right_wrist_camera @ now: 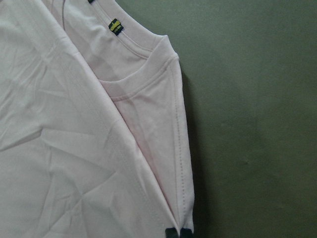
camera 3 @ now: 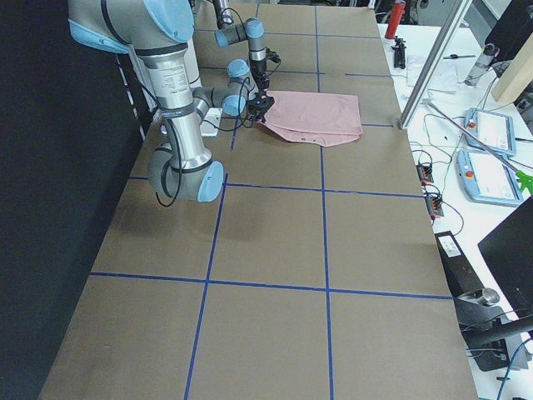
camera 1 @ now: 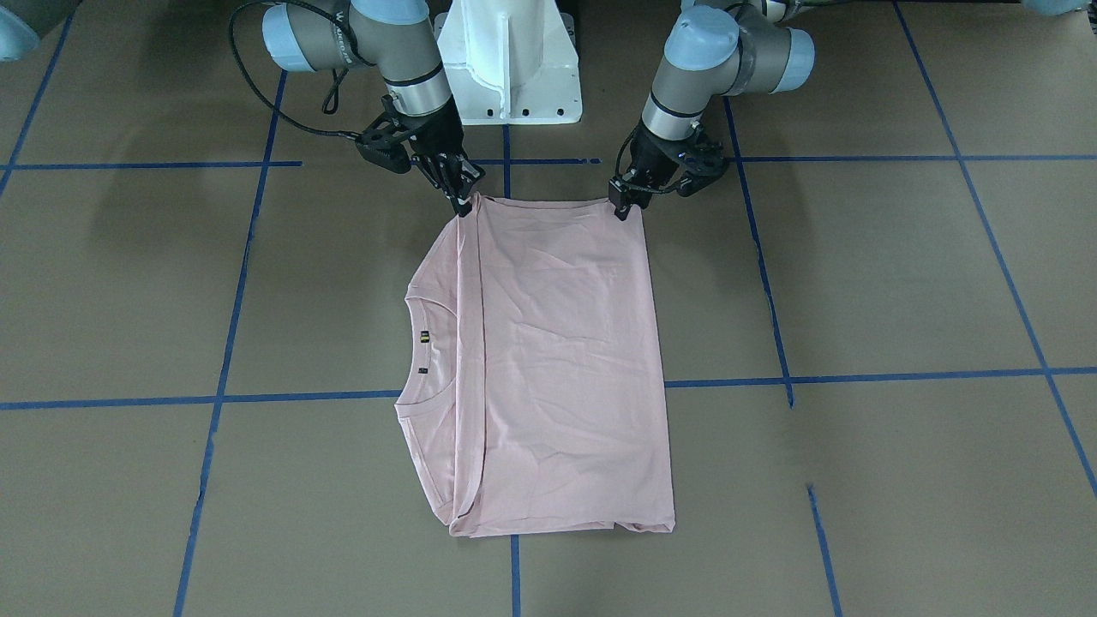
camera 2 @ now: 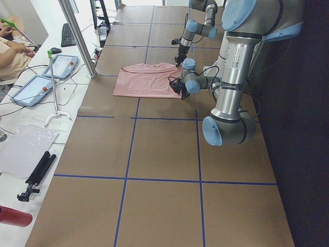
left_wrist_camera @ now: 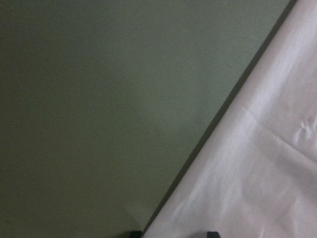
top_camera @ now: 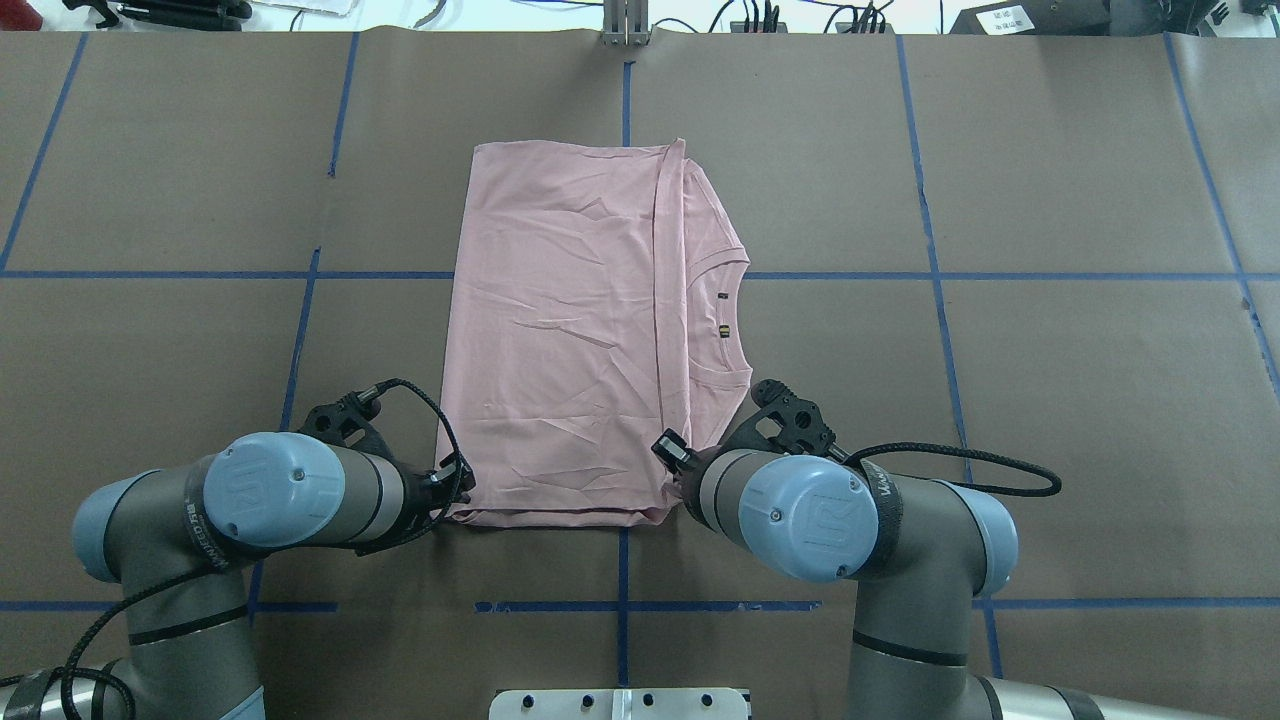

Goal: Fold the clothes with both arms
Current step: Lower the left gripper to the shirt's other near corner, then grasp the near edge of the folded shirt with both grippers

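The table (top_camera: 1000, 400), covered in brown paper with a grid of blue tape lines, fills the overhead view. At its centre lies the pale pink T-shirt (top_camera: 560, 330), folded into a long rectangle with a plain, creased face upward. One layer is turned over along a straight vertical edge right of the middle.

The left arm (top_camera: 290, 490) comes in from the lower left of the overhead view. The right arm (top_camera: 810, 520) comes in from the lower right. Both reach to the shirt's near edge at the bottom of that view.

In the front-facing view the left gripper (camera 1: 626, 208) sits at the shirt's upper right corner. Its wrist camera shows its fingertips (left_wrist_camera: 213, 234) standing apart, with the cloth's edge lying between them. The right gripper (camera 1: 464, 204) sits at the upper left corner. Its fingertips (right_wrist_camera: 171, 231) are drawn close together and pinch the stitched hem.

The ribbed collar (right_wrist_camera: 148, 74) curves out from under the folded layer on the right side of the overhead view. A small yellow-and-black label (right_wrist_camera: 115, 26) sits just inside it.
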Controlling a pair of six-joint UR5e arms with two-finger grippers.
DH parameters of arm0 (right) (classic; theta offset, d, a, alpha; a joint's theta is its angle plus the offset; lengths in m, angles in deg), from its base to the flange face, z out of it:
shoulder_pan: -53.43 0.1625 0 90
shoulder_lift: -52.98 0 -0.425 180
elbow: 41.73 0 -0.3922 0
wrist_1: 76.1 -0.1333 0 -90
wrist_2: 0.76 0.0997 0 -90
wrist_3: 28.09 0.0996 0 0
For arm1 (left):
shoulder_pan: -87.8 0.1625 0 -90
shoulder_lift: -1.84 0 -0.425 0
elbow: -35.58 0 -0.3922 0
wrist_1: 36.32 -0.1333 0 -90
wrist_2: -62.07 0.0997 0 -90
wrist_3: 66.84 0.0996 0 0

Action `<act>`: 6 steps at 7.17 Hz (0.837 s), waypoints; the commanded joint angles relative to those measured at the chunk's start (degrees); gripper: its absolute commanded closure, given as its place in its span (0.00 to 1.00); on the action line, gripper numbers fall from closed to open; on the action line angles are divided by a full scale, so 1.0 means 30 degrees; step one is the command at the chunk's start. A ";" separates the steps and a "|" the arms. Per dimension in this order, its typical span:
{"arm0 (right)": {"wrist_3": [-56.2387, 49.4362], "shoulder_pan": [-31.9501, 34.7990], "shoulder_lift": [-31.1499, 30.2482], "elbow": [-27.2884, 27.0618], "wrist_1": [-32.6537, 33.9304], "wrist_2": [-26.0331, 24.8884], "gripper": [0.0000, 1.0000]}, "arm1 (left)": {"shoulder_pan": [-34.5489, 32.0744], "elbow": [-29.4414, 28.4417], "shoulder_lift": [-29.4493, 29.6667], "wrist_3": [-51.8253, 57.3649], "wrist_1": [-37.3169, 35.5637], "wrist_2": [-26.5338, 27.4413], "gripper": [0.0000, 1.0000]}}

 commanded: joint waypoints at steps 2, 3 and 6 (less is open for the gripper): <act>0.0000 0.0000 -0.0027 -0.0116 0.0000 -0.0029 1.00 | -0.0004 0.0590 0.0012 -0.0144 -0.1214 0.0071 0.46; 0.0000 0.0000 -0.0027 -0.0146 0.0000 -0.0029 1.00 | 0.0025 0.0594 -0.0017 -0.0173 -0.1247 0.0071 0.52; 0.0000 0.0059 -0.0115 -0.0408 0.0029 0.0000 1.00 | 0.0025 0.0594 -0.0046 -0.0758 -0.1248 0.0100 0.80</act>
